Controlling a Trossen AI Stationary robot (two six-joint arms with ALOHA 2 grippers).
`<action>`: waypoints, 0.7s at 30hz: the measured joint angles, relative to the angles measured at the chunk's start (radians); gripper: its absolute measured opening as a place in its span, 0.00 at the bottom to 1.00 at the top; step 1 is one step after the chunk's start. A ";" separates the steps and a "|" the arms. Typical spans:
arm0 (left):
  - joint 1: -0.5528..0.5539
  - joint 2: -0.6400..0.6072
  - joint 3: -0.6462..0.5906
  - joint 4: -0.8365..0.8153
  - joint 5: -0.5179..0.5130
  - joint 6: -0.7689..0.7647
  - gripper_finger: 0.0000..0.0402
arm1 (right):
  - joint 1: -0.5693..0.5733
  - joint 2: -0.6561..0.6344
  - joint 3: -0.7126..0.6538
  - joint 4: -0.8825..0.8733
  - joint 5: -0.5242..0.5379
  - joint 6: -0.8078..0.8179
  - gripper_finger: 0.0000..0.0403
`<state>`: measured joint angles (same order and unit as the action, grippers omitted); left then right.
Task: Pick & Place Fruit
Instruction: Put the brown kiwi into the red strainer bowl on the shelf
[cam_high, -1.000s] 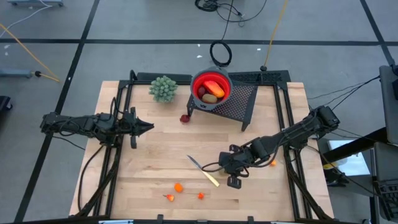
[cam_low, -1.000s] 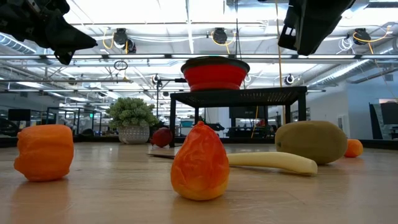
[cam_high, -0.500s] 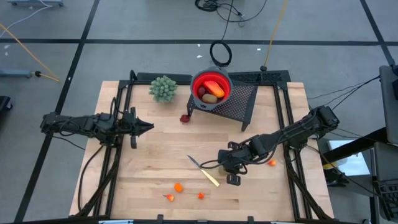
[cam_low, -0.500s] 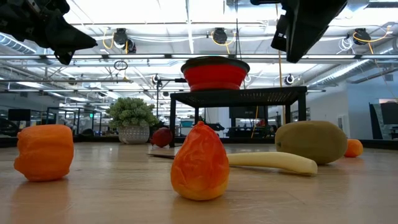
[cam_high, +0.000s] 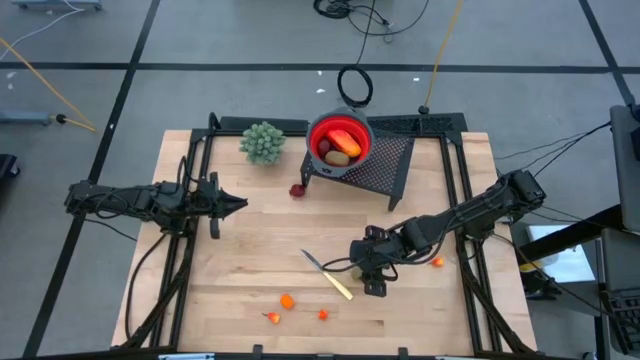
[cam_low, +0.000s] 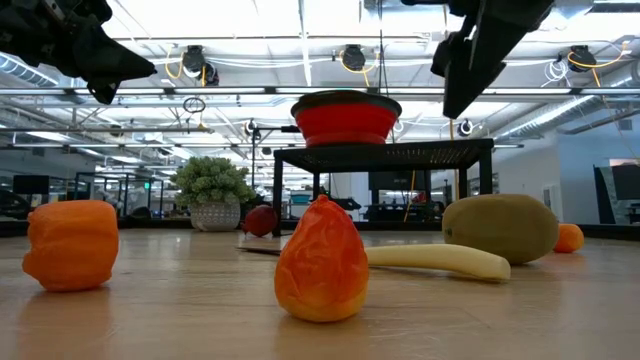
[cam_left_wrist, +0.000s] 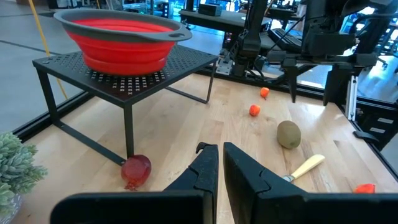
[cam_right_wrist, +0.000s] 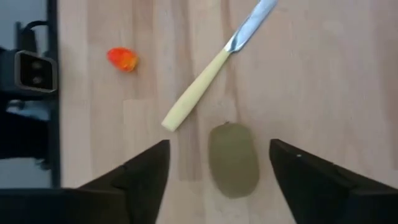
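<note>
A brown kiwi-like fruit (cam_right_wrist: 233, 158) lies on the wooden table beside the handle end of the knife (cam_right_wrist: 211, 71). My right gripper (cam_right_wrist: 219, 148) hangs open well above it, pointing steeply down, with one finger on either side and nothing touched; the low view shows the gripper (cam_low: 470, 65) high over the fruit (cam_low: 500, 228). My left gripper (cam_high: 240, 204) waits shut and held level over the table's left side. A dark red round fruit (cam_high: 297, 190) rests on the table in front of the stand. The red bowl (cam_high: 312, 135) holds an orange-red piece and a brown one.
The bowl stands on a black mesh stand (cam_high: 385, 165) at the far middle, with a small green plant (cam_high: 262, 142) to its left. Small orange pieces (cam_high: 287, 301) lie near the front edge, and another (cam_high: 437, 262) sits to the right of my right gripper.
My right gripper has opened from shut to wide while staying above the brown fruit, and it has rolled a little about its own axis.
</note>
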<state>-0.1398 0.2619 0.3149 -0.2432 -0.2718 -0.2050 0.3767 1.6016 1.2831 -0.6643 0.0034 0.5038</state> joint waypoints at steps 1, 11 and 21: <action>0.000 0.000 0.000 0.000 0.000 0.000 0.06 | 0.000 0.000 0.000 0.000 0.002 0.001 0.71; 0.000 0.000 0.000 0.000 0.000 0.000 0.06 | 0.001 -0.001 -0.091 0.078 -0.007 0.007 0.85; 0.000 0.000 0.000 0.000 0.000 0.000 0.06 | 0.005 -0.001 -0.188 0.211 -0.008 -0.046 0.84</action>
<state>-0.1398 0.2619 0.3149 -0.2432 -0.2718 -0.2050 0.3816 1.6005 1.0953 -0.4534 -0.0048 0.4576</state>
